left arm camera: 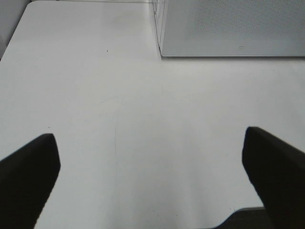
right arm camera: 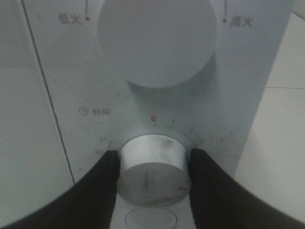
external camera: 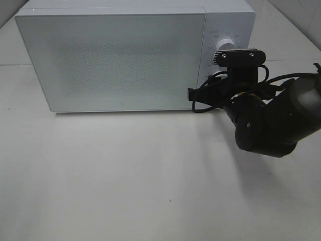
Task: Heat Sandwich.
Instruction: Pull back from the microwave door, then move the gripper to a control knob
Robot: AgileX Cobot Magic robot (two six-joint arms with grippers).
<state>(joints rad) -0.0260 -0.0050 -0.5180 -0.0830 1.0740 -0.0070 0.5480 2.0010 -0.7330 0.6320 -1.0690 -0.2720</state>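
Note:
The sandwich is out of view. A white microwave (external camera: 115, 60) stands at the back of the table with its frosted door shut. My right gripper (right arm camera: 153, 167) is at its control panel, shut on the lower timer knob (right arm camera: 152, 186), one black finger (right arm camera: 102, 191) against each side. The larger power knob (right arm camera: 157, 38) sits just above. In the high view the right arm (external camera: 271, 120) and its wrist camera cover that lower knob. My left gripper (left arm camera: 150, 140) hangs open over bare white table, holding nothing, with the microwave's corner (left arm camera: 228, 28) ahead of it.
The white table (external camera: 125, 175) stretches in front of the microwave. Black cables (external camera: 205, 98) loop off the right wrist close to the microwave's front right corner. The table's near edge (left arm camera: 228, 217) shows in the left wrist view.

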